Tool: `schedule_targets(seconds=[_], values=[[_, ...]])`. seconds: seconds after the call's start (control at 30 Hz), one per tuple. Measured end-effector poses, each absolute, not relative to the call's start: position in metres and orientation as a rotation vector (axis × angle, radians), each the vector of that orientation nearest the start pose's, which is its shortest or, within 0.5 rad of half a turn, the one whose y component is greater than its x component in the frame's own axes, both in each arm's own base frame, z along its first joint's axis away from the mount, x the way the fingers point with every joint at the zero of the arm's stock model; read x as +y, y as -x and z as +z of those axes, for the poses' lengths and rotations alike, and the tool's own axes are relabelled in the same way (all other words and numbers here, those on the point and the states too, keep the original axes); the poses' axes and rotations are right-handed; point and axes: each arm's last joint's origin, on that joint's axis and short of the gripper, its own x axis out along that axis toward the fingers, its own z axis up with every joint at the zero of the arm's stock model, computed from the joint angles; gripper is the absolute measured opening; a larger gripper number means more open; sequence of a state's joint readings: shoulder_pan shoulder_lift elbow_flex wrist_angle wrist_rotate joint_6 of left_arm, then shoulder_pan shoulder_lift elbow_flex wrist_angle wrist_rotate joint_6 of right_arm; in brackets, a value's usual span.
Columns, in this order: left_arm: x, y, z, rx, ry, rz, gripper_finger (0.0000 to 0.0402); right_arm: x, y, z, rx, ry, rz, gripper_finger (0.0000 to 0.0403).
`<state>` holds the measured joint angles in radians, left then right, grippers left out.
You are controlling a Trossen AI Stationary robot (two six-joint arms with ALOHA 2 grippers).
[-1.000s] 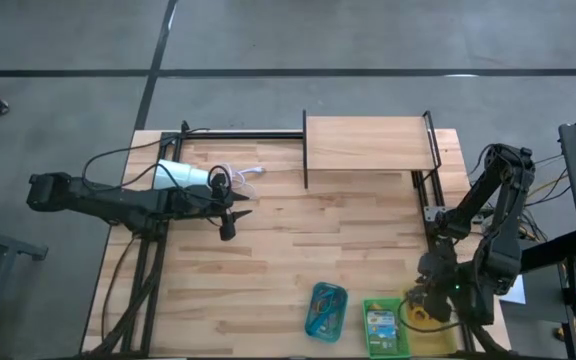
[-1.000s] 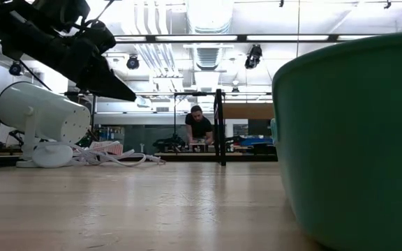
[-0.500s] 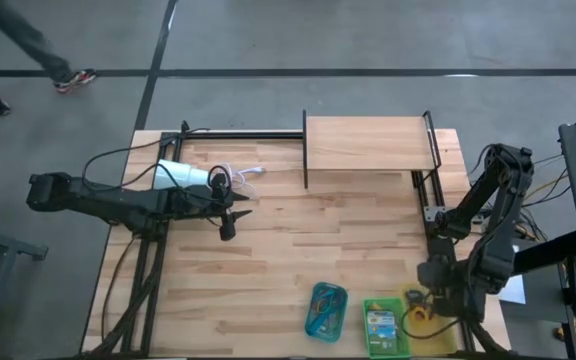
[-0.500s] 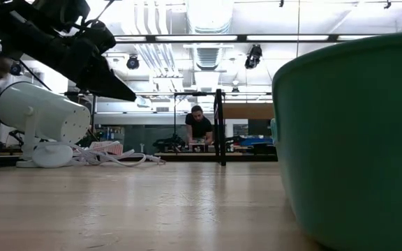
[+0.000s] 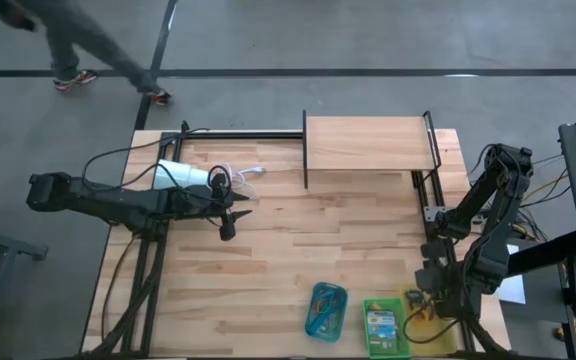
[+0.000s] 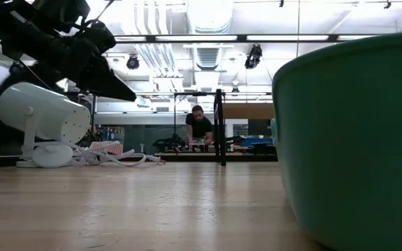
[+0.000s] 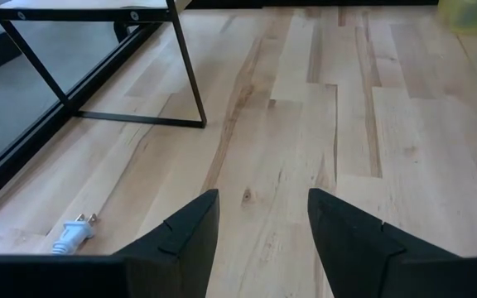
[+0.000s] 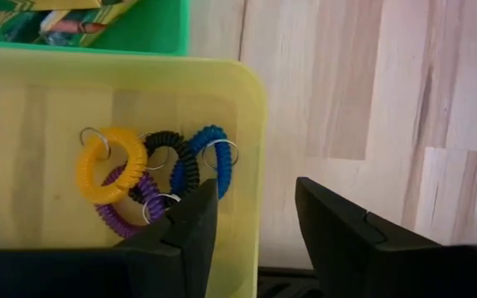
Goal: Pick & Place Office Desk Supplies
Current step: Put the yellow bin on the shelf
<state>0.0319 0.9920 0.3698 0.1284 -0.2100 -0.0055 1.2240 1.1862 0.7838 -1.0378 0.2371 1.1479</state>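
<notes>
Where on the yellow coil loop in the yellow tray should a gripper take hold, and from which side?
Judging from the right wrist view, grip the yellow coil loop on its outer arc, away from the purple loop and black loop overlapping its other side. Come straight down from above: it lies flat in the yellow tray, whose walls block a sideways approach.

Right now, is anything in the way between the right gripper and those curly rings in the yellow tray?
Nothing visible. The right gripper, open, hangs over the yellow tray rim; the coil rings lie uncovered inside.
</notes>
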Motion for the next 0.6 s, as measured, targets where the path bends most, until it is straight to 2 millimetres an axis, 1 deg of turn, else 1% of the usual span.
schedule_targets(seconds=[0.27, 0.6], values=[[0.012, -0.194, 0.185, 0.492, -0.039, 0.238, 0.0190, 0.166, -0.067, 0.203, 1.308, 0.032, 0.055, 0.0156], [0.012, -0.194, 0.185, 0.492, -0.039, 0.238, 0.0190, 0.161, -0.066, 0.175, 1.298, 0.012, 0.071, 0.0152]])
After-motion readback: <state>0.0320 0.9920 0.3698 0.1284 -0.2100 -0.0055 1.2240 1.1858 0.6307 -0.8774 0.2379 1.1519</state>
